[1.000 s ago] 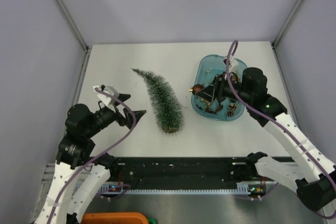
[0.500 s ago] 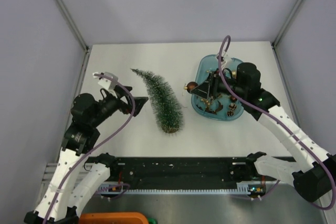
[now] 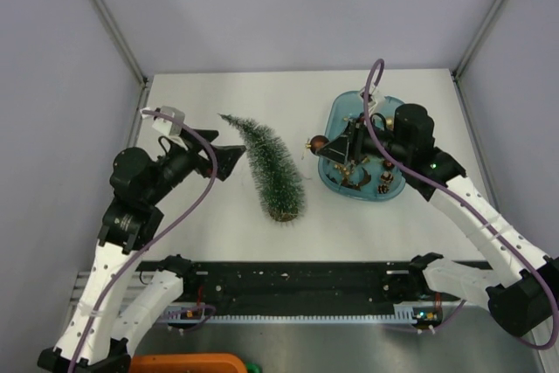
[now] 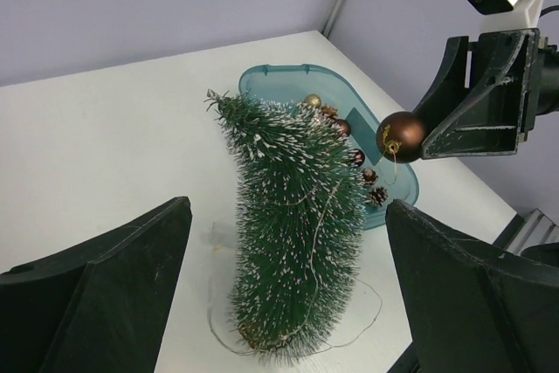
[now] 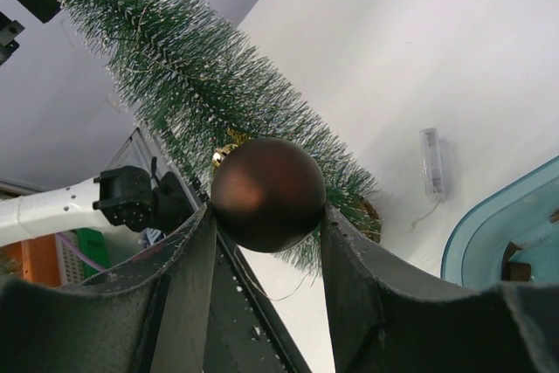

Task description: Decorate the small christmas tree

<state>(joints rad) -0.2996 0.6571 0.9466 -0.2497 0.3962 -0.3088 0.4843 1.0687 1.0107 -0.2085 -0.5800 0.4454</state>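
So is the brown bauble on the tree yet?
Off: the right gripper holds the brown bauble in its jaws, apart from the tree.

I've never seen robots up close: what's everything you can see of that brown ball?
The brown ball is a smooth, slightly shiny sphere, plastic-looking, with a small gold cap. The right gripper clamps it between its jaws, holding it off the table, between the small christmas tree and the blue tray.
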